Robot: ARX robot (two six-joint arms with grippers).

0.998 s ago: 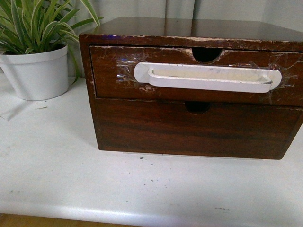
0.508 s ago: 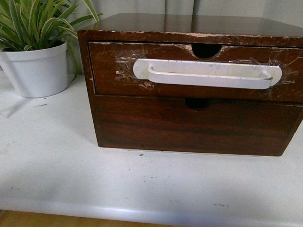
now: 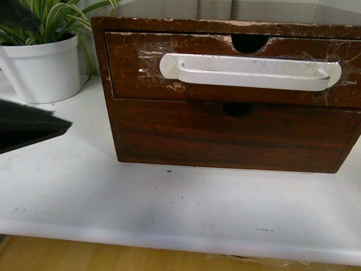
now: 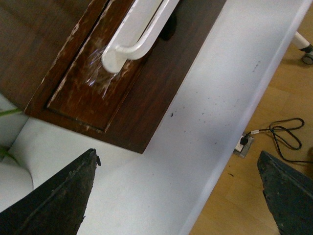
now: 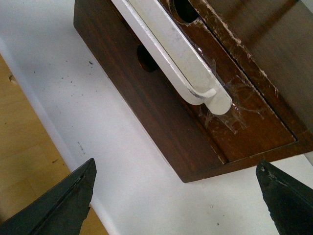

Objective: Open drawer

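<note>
Shut and flush in the top slot of a dark wooden chest (image 3: 107,113): the drawer (image 3: 237,96), scratched brown, with a long white handle (image 3: 248,71) taped across its front and a semicircular notch (image 3: 250,42) in its top edge. Just below, a plain dark drawer front (image 3: 225,141) without a handle. All standing on a white desk (image 3: 169,209), toward the right and far side. To the far left, a white pot (image 3: 42,70) with a striped green plant, apart from the chest. Left claw (image 4: 177,154) spread wide, gripping nothing, over the desk near the handle's left end but clear of it; one dark finger (image 3: 25,127) jutting in from the left edge of the front view. Right claw (image 5: 176,164) likewise spread wide and empty, near the handle's right end, not touching. Beyond the desk's near edge, wooden floor with a black cable (image 4: 281,134).
</note>
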